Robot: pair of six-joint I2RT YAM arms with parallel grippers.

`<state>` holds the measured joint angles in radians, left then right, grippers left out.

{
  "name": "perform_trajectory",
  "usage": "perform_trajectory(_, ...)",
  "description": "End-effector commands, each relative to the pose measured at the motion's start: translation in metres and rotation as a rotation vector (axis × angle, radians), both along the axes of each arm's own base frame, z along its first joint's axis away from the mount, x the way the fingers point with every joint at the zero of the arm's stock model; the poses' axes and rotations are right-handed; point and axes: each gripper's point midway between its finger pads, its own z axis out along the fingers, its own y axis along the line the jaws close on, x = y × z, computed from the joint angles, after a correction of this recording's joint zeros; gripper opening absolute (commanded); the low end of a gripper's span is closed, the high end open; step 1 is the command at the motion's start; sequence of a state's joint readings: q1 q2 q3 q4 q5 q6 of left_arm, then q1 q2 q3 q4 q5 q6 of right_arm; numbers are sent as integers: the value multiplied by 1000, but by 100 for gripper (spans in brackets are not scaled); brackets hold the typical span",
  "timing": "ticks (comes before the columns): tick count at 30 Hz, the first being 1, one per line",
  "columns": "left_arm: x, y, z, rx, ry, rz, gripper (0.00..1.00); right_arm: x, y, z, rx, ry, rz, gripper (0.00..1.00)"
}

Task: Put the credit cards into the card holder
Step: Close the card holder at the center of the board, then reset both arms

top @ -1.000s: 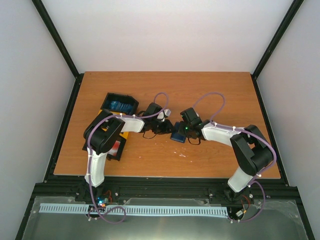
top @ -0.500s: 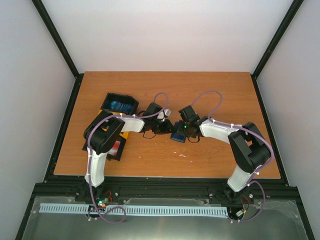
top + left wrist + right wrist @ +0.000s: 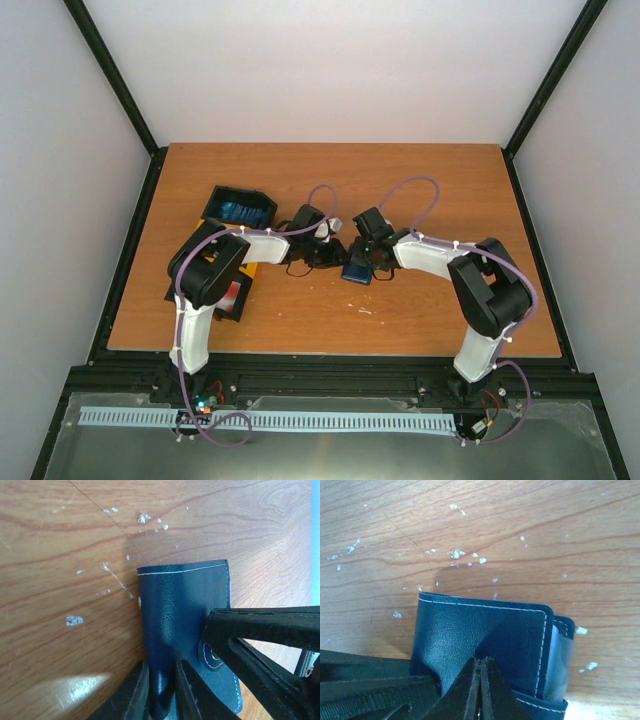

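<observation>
The card holder (image 3: 356,270), a dark navy wallet, lies folded on the table between the two arms. In the left wrist view my left gripper (image 3: 161,680) is part open at the near edge of the card holder (image 3: 182,605), the leather between its two fingers. My right gripper (image 3: 481,661) is shut, its tips together and resting on the cover of the card holder (image 3: 485,630). A pale grey-blue sheet (image 3: 561,660) shows between the flaps at the right. Blue credit cards (image 3: 241,211) and a white-and-red one (image 3: 232,298) lie in the tray at the left.
The black-and-yellow tray (image 3: 262,268) sits under the left arm at the table's left side. White flecks (image 3: 455,554) dot the wood beyond the wallet. The right arm's fingers (image 3: 260,630) reach over the wallet's right corner in the left wrist view.
My right arm has swung left and brought its gripper over the card holder, and its jaws have closed fully. The left arm and the card holder have stayed put.
</observation>
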<state>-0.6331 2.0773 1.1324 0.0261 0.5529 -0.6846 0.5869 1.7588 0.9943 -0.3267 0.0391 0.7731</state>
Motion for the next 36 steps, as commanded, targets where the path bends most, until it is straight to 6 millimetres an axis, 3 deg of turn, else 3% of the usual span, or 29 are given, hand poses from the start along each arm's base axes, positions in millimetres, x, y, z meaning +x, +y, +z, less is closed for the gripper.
perform_trajectory(1, -68, 79, -104, 409, 251, 42, 17, -33, -1, -35, -48, 124, 44, 3)
perform_trajectory(5, -50, 70, -71, 362, 171, 65, 20, -5, 4, 40, 18, -87, 20, 4)
perform_trajectory(7, -38, 66, -46, 335, 110, 86, 24, 0, -4, 77, 26, -183, -17, 5)
perform_trajectory(10, -22, 64, -4, 297, 11, 122, 34, -5, -27, 117, 13, -286, -75, 10)
perform_trajectory(14, -12, 67, 51, 242, -117, 163, 46, -33, -61, 141, -20, -333, -126, 22)
perform_trajectory(18, -11, 76, 124, 143, -304, 201, 61, -61, -92, 161, -32, -391, -153, 34)
perform_trajectory(24, -21, 112, 213, 86, -577, 292, 85, -99, -133, 208, -27, -521, -182, 49)
perform_trajectory(26, -25, 127, 239, 84, -654, 334, 98, -111, -147, 227, -17, -575, -205, 58)
perform_trajectory(32, -49, 171, 310, 49, -857, 448, 100, -146, -190, 273, -9, -715, -284, 84)
perform_trajectory(36, -70, 205, 345, 30, -967, 541, 100, -162, -211, 280, -32, -755, -326, 99)
